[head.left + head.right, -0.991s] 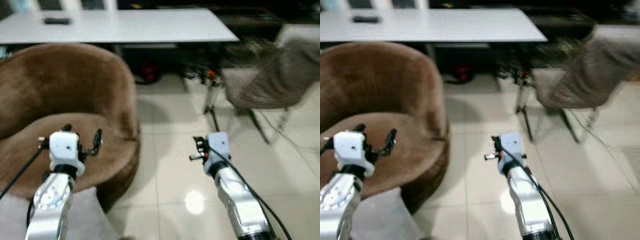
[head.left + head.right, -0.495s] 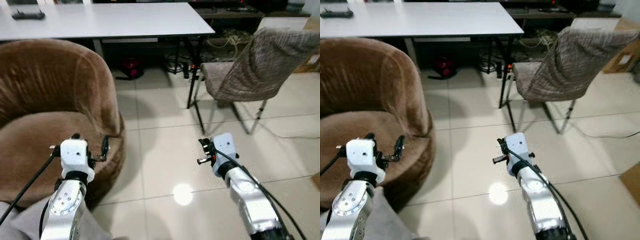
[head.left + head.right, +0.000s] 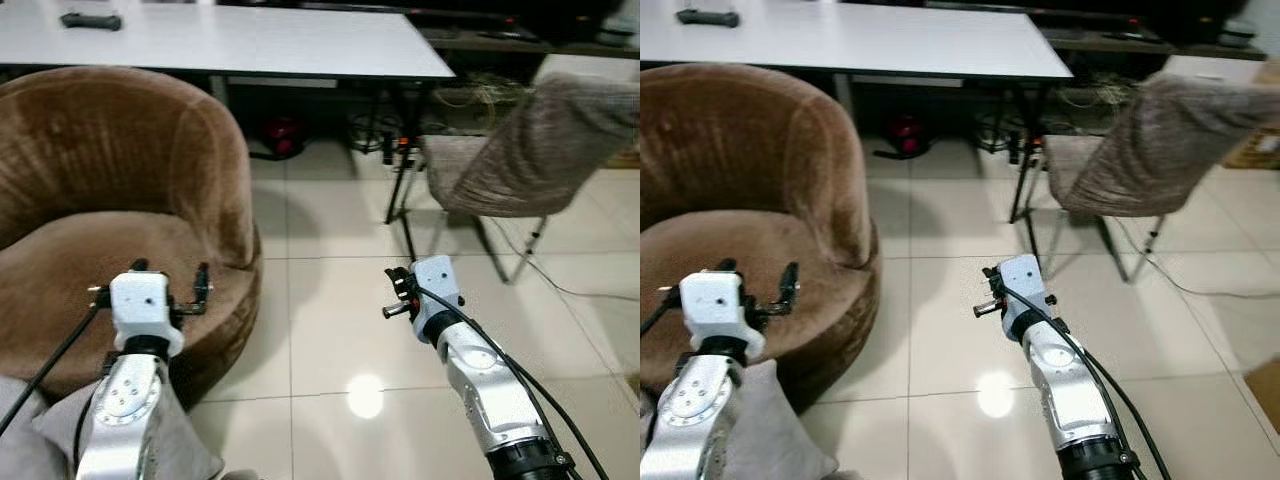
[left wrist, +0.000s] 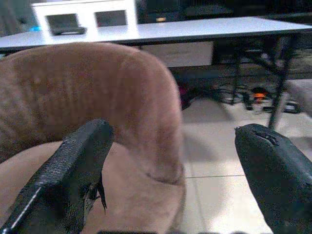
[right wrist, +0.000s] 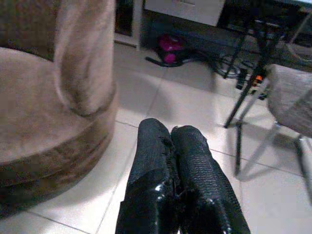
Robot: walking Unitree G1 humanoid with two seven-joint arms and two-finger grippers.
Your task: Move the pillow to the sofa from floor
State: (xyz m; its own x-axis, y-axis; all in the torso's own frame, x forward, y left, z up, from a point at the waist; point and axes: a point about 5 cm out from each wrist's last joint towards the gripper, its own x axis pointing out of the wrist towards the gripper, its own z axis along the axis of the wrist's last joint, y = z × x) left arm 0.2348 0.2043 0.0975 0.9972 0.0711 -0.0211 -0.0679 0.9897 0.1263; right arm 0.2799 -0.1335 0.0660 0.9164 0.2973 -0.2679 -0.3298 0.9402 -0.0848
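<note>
The brown round sofa (image 3: 120, 180) stands at my left, its seat just beyond my left gripper (image 3: 168, 285). That gripper is held over the seat's front edge, open, with nothing between its fingers (image 4: 73, 170). A grey pillow (image 3: 780, 430) lies low at the bottom left beneath my left arm, partly hidden by it. My right gripper (image 3: 393, 295) hovers over the tiled floor to the right of the sofa. It is shut and holds nothing, its fingers (image 5: 173, 161) pressed together.
A white table (image 3: 250, 45) with a dark remote (image 3: 90, 20) runs along the back. A chair with a grey cover (image 3: 520, 150) stands at the right. Cables and a red object (image 3: 285, 135) lie under the table. Open tiled floor (image 3: 330, 300) lies between sofa and chair.
The whole view has swung as the camera moved. Both grippers have moved level, at the same height, and more of the grey pillow shows at the bottom left.
</note>
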